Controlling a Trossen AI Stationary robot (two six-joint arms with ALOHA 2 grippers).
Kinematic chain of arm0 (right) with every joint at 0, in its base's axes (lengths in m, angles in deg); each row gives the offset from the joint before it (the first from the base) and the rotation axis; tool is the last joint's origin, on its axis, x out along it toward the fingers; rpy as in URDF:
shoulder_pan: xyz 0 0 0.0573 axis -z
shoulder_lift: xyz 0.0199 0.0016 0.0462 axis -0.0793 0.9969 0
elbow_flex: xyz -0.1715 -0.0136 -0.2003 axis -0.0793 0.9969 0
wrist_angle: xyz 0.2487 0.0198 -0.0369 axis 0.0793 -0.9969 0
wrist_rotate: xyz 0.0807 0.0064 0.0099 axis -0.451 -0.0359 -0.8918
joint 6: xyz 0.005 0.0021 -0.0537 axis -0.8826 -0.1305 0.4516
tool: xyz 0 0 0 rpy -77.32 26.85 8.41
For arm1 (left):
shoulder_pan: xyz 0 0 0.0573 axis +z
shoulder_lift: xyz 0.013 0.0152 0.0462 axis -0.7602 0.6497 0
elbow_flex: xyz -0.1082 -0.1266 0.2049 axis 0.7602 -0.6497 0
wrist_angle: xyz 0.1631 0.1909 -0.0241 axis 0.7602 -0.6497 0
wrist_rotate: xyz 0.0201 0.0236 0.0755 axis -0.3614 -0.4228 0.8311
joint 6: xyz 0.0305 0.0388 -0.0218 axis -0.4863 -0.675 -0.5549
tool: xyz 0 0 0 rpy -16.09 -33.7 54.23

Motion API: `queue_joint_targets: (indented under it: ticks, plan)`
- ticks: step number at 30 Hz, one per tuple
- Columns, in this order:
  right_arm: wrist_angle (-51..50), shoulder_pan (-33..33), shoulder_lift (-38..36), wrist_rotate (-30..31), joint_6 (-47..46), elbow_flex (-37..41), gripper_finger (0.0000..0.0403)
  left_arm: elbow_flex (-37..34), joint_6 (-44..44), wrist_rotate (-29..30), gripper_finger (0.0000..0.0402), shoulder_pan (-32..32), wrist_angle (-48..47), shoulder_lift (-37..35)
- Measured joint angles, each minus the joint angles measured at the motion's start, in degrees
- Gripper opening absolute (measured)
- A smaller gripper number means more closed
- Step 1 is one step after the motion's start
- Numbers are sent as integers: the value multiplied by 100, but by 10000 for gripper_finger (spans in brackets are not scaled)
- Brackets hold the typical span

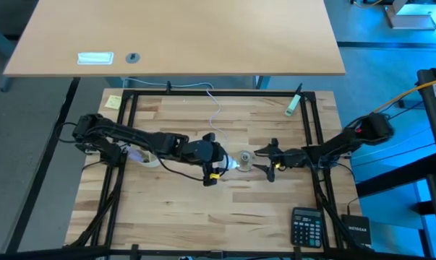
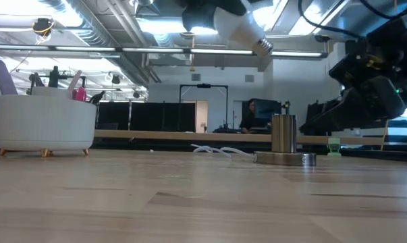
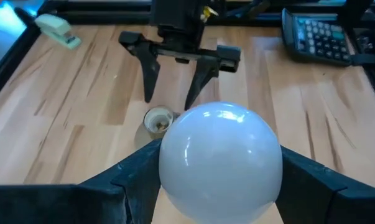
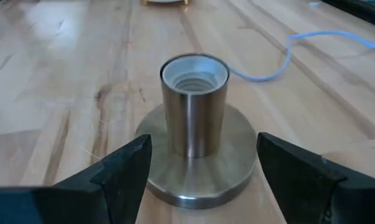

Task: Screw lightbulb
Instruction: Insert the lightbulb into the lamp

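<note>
The white frosted lightbulb [image 3: 219, 155] hangs in the air above the table, with my left gripper [image 1: 221, 162] shut on it. Its grey screw base [image 2: 264, 46] points down and toward the table's right. Below it, the silvery socket [image 4: 194, 106] stands upright on its round disc [image 4: 199, 180] on the wood. A thin white cord [image 4: 299, 53] runs away from the socket. My right gripper [image 1: 264, 162] is open, low over the table, just to the right of the socket. Its fingers [image 4: 112, 174] point toward the disc without touching it. My left gripper pinches the bulb's round glass globe [image 3: 168, 168] between its two fingers, one on each side at the widest part. The fingers come from the table's left, slanting down. The bulb is lifted clear and tilted, its screw base [image 2: 262, 44] pointing down toward the socket.
A black calculator [image 1: 306, 225] lies at the near right corner. A white holder [image 2: 44, 125] with pens stands at the left, and a small pale green stapler [image 1: 293, 105] lies at the far right. Black frame rails [image 1: 124, 115] border the wooden top.
</note>
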Motion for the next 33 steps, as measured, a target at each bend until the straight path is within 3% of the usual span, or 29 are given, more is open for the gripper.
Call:
queue_joint_targets:
  ticks: [8,13,21,29,33]
  plan:
    - [1435,232,1737,-420,423,-412,294,-2,26,0,244,0,-25,2]
    - [2164,307,2448,-416,535,-651,294,-2,76,0,244,0,-103,2]
    - [2401,457,2976,-457,555,-859,287,-2,145,-2,244,0,-297,4]
    - [2423,448,3134,-660,597,-999,181,-2,158,-2,244,0,-318,4]
    - [2411,445,3092,-595,591,-1002,180,-2,164,-2,244,0,-308,7]
